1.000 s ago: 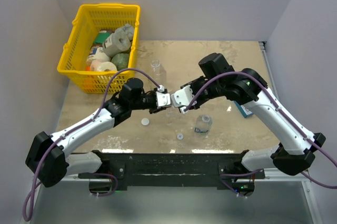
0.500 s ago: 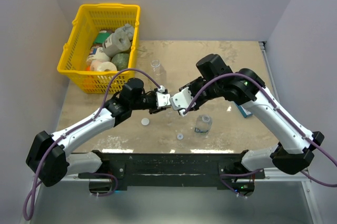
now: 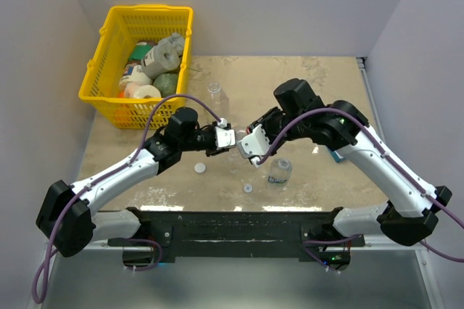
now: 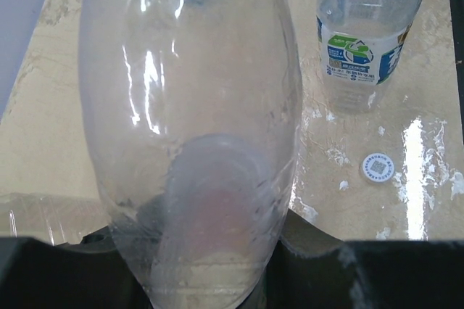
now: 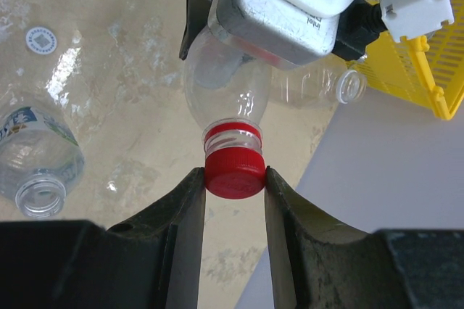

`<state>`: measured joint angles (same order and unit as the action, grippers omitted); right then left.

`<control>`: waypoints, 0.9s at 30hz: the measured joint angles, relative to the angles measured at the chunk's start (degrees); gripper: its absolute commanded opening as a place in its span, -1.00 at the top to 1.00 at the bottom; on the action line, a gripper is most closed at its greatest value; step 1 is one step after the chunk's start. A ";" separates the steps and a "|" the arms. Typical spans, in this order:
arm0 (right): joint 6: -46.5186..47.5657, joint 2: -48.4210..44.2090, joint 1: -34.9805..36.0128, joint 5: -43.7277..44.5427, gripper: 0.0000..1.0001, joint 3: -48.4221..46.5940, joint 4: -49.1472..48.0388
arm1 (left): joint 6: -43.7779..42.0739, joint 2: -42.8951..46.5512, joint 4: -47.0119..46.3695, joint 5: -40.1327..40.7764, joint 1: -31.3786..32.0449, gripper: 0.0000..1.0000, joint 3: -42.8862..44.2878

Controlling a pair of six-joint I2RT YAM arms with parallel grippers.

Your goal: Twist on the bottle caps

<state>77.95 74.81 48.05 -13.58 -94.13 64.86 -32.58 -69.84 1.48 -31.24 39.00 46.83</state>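
My left gripper is shut on a clear bottle, holding it sideways above the table with its neck towards the right arm. My right gripper is shut on the red cap, which sits on that bottle's neck. The short blue-labelled bottle stands open below the right gripper and also shows in the left wrist view. The squarish unlabelled bottle stands open farther back. A white cap and a ring-look cap lie on the table.
A yellow basket full of items stands at the back left. A flat blue-and-white box lies partly under the right arm. The table's near edge runs just in front of the loose caps.
My right gripper has stayed in place, with its wrist turning at the red cap. The left arm and bottle have stayed still.
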 measured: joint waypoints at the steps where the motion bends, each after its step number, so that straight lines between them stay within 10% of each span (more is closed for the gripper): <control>1: 0.11 0.00 0.04 0.00 1.00 0.00 -0.22 | 0.02 0.00 -0.17 -0.04 0.00 1.00 0.00; 17: -5.33 4.74 0.24 0.37 1.00 -3.10 1.81 | -2.93 0.00 -0.42 2.78 -0.61 1.00 -0.92; 27: -29.81 15.21 -0.15 3.72 1.00 -15.80 5.20 | 5.33 0.94 -12.22 8.20 -0.70 1.00 -7.48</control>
<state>48.14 90.02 47.90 -9.87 -109.93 70.06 -27.24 -68.90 -10.74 -23.05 38.30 39.35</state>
